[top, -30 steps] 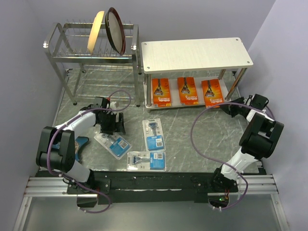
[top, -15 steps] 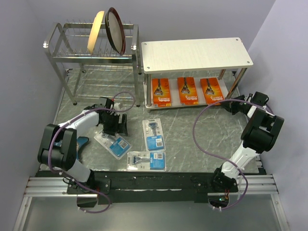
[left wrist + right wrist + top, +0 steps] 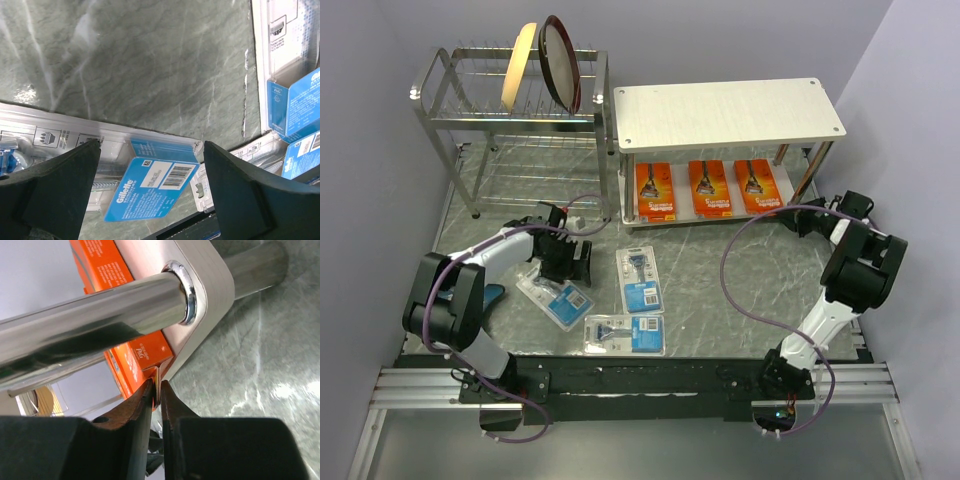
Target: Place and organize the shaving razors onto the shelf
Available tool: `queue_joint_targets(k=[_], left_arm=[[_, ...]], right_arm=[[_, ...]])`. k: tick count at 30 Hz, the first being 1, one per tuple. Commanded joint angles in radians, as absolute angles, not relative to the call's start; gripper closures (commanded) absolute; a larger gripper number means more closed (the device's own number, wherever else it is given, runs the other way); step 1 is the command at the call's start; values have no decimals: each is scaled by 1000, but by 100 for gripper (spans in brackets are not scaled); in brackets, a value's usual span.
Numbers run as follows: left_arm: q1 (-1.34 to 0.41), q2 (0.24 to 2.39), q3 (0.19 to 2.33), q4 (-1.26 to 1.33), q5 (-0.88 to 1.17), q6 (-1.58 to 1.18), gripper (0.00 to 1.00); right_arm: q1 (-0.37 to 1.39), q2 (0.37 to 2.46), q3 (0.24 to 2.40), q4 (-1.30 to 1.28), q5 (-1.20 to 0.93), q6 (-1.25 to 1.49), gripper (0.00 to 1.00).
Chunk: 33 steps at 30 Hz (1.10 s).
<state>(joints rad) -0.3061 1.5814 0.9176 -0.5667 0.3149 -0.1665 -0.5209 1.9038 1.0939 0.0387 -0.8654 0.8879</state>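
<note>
Shelf (image 3: pixel 730 112), white and two-tiered, stands toward the far right corner of a grey bench (image 3: pixel 720 270). Three orange razor packs (image 3: pixel 708 189) lie in a row on its lower board. The right tool (image 3: pixel 156 387) is closed, pinching the edge of the rightmost orange pack (image 3: pixel 756 186). Three blue razor packs (image 3: pixel 639 280) lie toward the near edge, and the left tool (image 3: pixel 150 150) hangs open over the leftmost blue pack (image 3: pixel 554 297).

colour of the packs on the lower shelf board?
Bright orange, every pack there; the top external view shows it best.
</note>
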Motion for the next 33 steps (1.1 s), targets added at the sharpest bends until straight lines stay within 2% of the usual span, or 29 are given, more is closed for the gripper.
queue_joint_targets(k=[1, 2, 5, 6, 10, 15, 19, 23, 26, 27, 30, 33], left_arm=[[-325, 1578, 960, -575, 308, -132, 10], [-327, 1577, 960, -575, 305, -130, 9], [-331, 1577, 962, -577, 310, -124, 7], [-330, 1575, 965, -581, 313, -118, 7], [-330, 1566, 971, -578, 328, -86, 4], [-330, 1523, 962, -574, 379, -61, 4], [-322, 1457, 959, -580, 416, -17, 1], [-316, 1370, 973, -652, 469, 113, 1], [-316, 1284, 965, -686, 476, 178, 1], [-316, 1258, 962, -712, 486, 189, 1], [-293, 1155, 962, -759, 551, 282, 1], [-236, 1077, 979, -787, 589, 284, 0]], right_arm=[[-492, 1908, 1117, 94, -873, 922, 80], [-489, 1905, 1114, 97, -874, 923, 80], [-491, 1887, 1115, 66, -861, 913, 67], [-498, 1876, 1120, 54, -861, 901, 59], [-528, 1786, 1106, -96, -851, 790, 43], [-551, 1609, 1071, -374, -779, 539, 36], [-534, 1487, 1028, -503, -764, 416, 35], [-390, 1419, 1031, -627, -797, 200, 33], [-240, 1373, 1086, -722, -854, -91, 32], [-98, 1367, 1144, -760, -841, -285, 32], [155, 1347, 1238, -882, -763, -539, 29], [288, 1394, 1368, -948, -721, -757, 29]])
